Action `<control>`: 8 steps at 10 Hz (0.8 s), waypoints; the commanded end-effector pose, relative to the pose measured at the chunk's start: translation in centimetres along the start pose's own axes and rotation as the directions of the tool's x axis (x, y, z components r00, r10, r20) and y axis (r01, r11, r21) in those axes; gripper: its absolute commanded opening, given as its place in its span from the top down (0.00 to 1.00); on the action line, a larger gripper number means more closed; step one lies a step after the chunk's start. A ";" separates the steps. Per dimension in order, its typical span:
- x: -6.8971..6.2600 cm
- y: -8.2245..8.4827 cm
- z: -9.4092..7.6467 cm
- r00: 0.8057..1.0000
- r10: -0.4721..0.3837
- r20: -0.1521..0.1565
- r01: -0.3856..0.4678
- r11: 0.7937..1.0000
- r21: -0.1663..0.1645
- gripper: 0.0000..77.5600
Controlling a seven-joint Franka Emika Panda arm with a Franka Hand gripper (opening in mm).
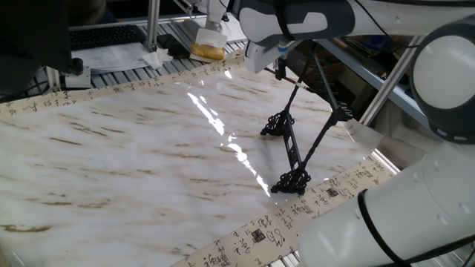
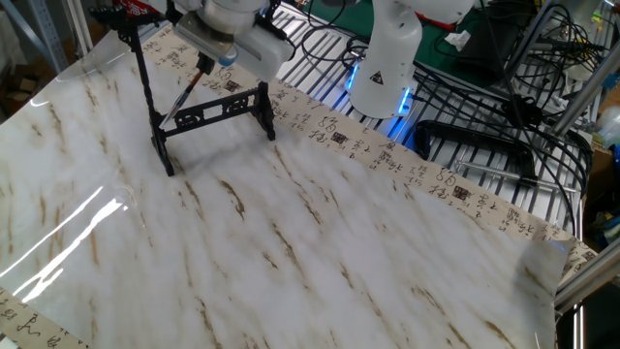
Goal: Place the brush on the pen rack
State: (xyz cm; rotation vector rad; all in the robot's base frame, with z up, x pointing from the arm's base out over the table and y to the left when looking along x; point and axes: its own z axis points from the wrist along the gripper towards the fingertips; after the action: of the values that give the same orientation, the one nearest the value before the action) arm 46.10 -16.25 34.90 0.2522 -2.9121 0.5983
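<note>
Up in one fixed view, the glossy white gripper hangs over the spindly black pen rack on the marble-patterned table. From the other fixed view, the slim brush slants down from the gripper behind the rack's scrolled rail; the fingers pinch it.

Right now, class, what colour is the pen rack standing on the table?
Black. The pen rack shows best in the other fixed view, dark against the pale marbled table.
</note>
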 end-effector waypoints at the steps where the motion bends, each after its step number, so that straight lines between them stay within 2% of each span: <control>1: -0.2 0.0 -0.4 1.000 0.006 -0.011 -0.006 1.000 -0.003 0.99; 4: -0.4 0.0 -0.6 0.999 0.005 -0.052 -0.006 1.000 -0.017 0.99; 8: -0.4 0.0 -0.6 0.997 0.004 -0.075 -0.006 1.000 -0.023 0.99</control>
State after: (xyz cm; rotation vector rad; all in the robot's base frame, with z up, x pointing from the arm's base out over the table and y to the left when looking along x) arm 46.54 -15.94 35.23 0.2186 -2.8544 0.5608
